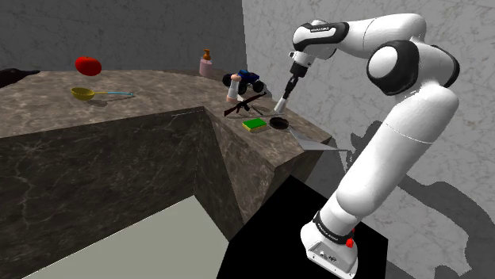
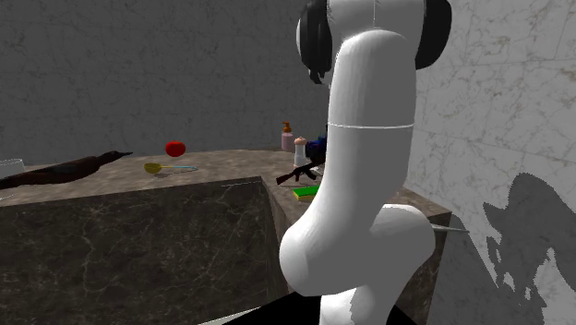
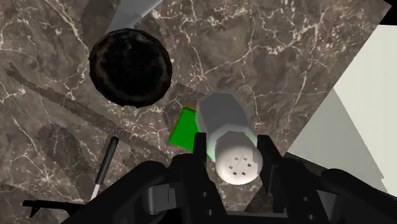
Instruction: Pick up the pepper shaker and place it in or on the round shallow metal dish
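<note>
Pincer pinching a white pepper shaker by its sides, over the marbled counter, near dark round dish and green block.

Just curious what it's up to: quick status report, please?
Black two-finger gripper shut on pale grey pepper shaker. Round dark shallow dish close by, nothing in it. Flat green block beneath the shaker.
</note>
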